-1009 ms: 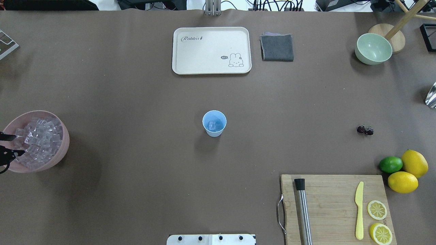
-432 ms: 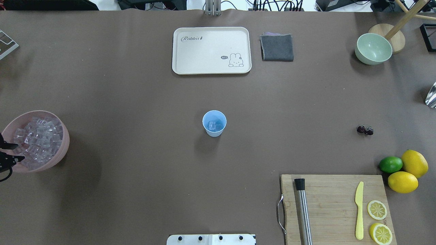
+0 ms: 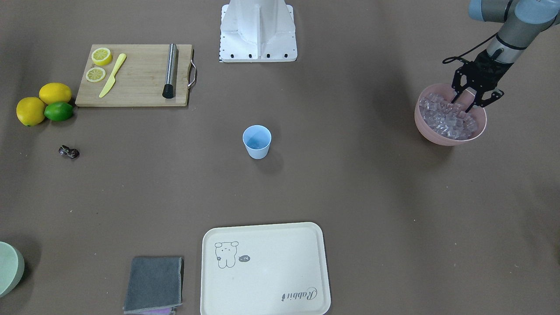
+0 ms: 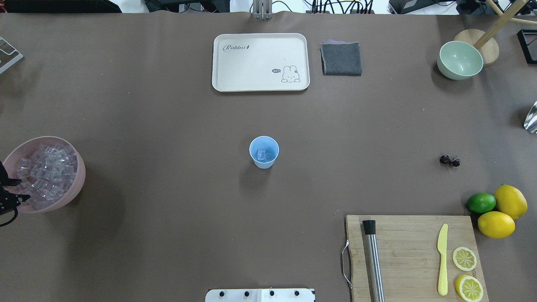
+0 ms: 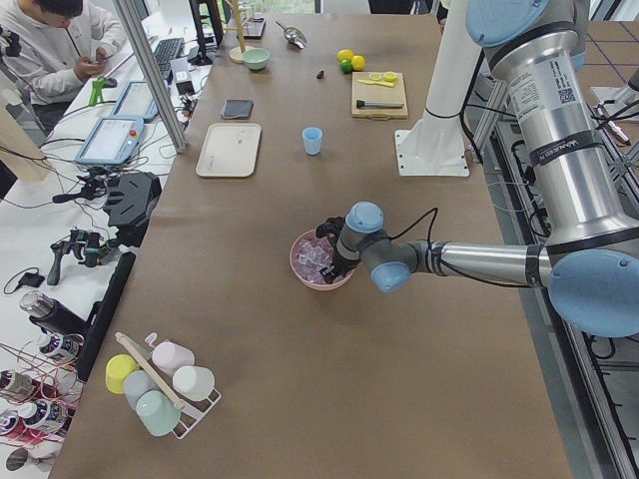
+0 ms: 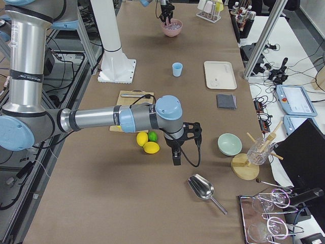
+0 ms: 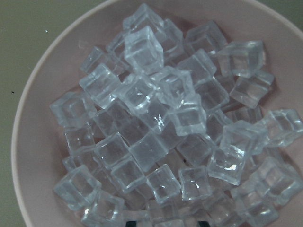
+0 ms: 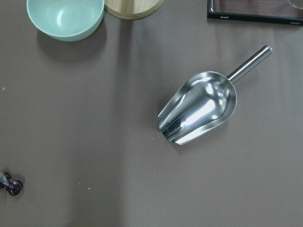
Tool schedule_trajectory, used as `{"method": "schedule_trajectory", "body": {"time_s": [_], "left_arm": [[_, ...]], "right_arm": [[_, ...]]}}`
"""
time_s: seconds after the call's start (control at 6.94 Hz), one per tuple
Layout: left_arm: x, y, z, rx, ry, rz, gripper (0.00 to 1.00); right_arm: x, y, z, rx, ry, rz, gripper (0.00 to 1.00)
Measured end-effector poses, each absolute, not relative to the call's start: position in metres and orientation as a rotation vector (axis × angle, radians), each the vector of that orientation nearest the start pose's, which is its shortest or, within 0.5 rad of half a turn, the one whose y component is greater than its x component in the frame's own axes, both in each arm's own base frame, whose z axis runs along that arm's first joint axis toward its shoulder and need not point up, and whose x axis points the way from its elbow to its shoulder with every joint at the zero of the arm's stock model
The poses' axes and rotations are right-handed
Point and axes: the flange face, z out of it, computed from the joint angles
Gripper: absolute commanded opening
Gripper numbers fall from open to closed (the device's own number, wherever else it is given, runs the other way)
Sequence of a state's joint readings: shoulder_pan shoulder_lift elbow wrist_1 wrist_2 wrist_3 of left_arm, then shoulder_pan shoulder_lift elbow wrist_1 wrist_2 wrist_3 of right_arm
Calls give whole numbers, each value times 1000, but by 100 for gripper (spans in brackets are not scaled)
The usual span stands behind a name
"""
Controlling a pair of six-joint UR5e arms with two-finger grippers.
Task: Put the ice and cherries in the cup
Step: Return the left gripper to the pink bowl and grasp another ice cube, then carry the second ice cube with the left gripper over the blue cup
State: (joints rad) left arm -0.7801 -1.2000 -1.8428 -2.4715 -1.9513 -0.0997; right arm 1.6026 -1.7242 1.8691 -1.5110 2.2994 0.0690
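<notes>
Many ice cubes (image 7: pixel 156 123) lie beneath left claw (image 3: pixel 463 105).

We see the robot's left gripper (image 3: pixel 463 105), fingers spread, its tips among small clear ice cubes (image 3: pixel 446 120) heaped in a round pink bowl (image 3: pixel 437 139). A light blue plastic cup (image 3: pixel 257 146) stands mid-table. Two dark glossy cherries (image 3: pixel 69 152) lie far to its left.

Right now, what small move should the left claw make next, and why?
Probably shut the left claw on one cube: it is open and reaches down among the ice in the pink bowl, and the cup holds only a little ice.
</notes>
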Motion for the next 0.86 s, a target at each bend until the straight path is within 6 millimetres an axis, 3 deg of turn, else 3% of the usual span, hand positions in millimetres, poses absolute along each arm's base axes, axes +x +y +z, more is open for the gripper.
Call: {"method": "schedule_trajectory", "body": {"time_s": [0.14, 0.29, 0.58, 0.86], "left_arm": [[199, -329, 592, 573, 678, 803, 52], [201, -329, 593, 572, 675, 805, 40], [202, -330, 593, 574, 674, 805, 5], [202, -331, 591, 580, 673, 803, 0]], "right_arm": [[81, -434, 579, 181, -729, 22, 100], [81, -434, 579, 180, -729, 22, 100], [81, -434, 579, 181, -728, 22, 100], [81, -434, 579, 181, -728, 23, 100]]}}
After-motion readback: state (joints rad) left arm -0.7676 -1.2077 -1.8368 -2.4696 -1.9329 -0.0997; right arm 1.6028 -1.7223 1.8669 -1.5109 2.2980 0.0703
